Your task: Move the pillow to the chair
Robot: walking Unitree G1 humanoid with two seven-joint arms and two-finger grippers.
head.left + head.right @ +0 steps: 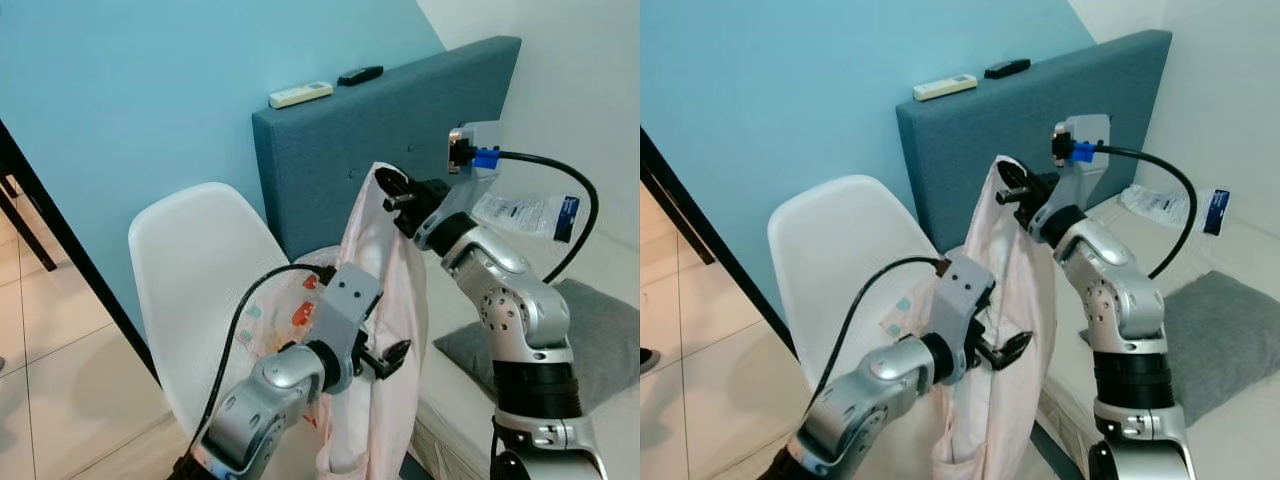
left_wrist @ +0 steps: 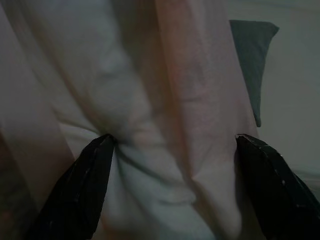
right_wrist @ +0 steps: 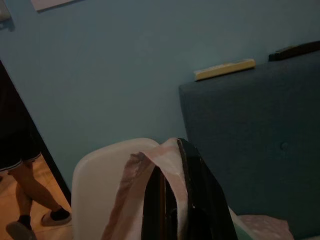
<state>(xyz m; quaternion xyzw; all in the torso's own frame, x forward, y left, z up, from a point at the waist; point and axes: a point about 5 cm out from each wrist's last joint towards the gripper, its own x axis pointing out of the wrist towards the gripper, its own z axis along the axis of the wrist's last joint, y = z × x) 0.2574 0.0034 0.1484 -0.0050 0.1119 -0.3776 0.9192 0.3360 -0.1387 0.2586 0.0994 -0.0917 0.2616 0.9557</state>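
A pale pink pillow (image 1: pixel 385 300) hangs upright beside the white shell chair (image 1: pixel 190 260), its lower part over the seat. My right gripper (image 1: pixel 388 190) is shut on the pillow's top corner and holds it up in front of the headboard; the right wrist view has its fingers (image 3: pixel 197 200) pinched on the pink fabric. My left gripper (image 1: pixel 385 357) reaches open to the pillow at mid-height from the chair side. In the left wrist view the black fingers (image 2: pixel 85 185) stand apart before the creased cloth. A patterned patch (image 1: pixel 275 310) shows near the chair back.
A blue-grey headboard (image 1: pixel 400 120) stands behind the chair, with a white remote (image 1: pixel 300 94) and a black remote (image 1: pixel 360 74) on top. A grey cushion (image 1: pixel 590 340) and a plastic packet (image 1: pixel 530 215) lie on the bed at right. A person's legs (image 3: pixel 25 200) stand left of the chair.
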